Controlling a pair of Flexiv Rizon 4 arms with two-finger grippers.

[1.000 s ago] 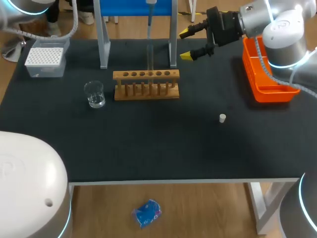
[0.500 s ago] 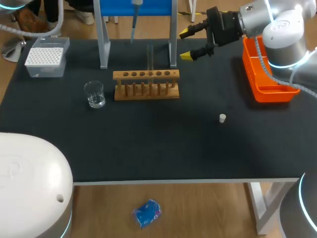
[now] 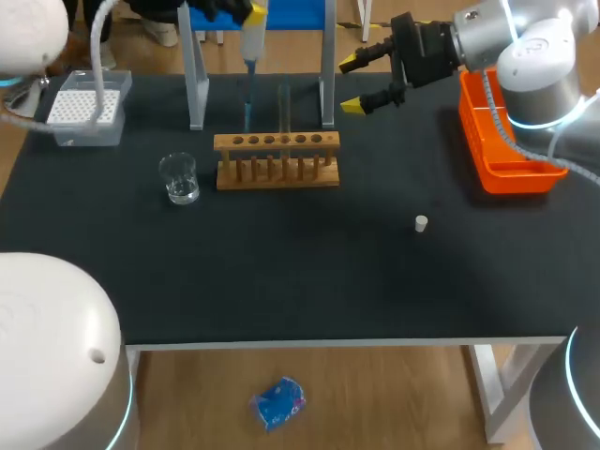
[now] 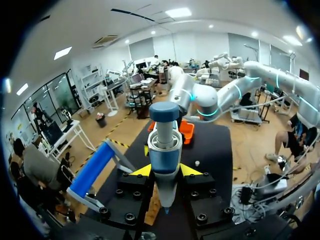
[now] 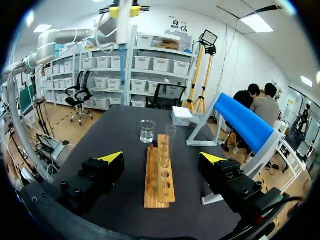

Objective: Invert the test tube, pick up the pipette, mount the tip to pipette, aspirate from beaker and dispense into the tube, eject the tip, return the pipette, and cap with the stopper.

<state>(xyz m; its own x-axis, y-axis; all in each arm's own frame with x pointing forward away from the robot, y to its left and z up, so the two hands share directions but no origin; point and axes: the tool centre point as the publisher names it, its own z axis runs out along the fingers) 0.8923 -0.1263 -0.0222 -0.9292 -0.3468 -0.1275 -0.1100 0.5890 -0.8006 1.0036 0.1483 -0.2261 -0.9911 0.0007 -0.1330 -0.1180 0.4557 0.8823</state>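
Note:
My left gripper [image 3: 242, 11] is shut on the white and blue pipette [image 3: 249, 66], which hangs upright behind the wooden rack [image 3: 277, 159]. Its thin lower end sits just left of the clear test tube [image 3: 284, 108] that stands upright in the rack. In the left wrist view the pipette [image 4: 165, 150] is clamped between the yellow tips of the left gripper [image 4: 165, 171]. My right gripper [image 3: 360, 82] stands open to the right of the stand; its wrist view looks along the rack [image 5: 160, 175] to the tube [image 5: 170, 136] and beaker [image 5: 147, 131]. The beaker [image 3: 178, 178] is left of the rack. The white stopper [image 3: 421, 223] lies at mid-right.
A white tip box [image 3: 86, 114] stands at the back left. An orange bin [image 3: 506, 150] sits at the right edge under my right arm. The blue pipette stand's grey legs [image 3: 197, 84] rise behind the rack.
The left arm has carried the pipette from above the tube to the left and brought it closer to me; its gripper has now come into view. The right arm has not moved.

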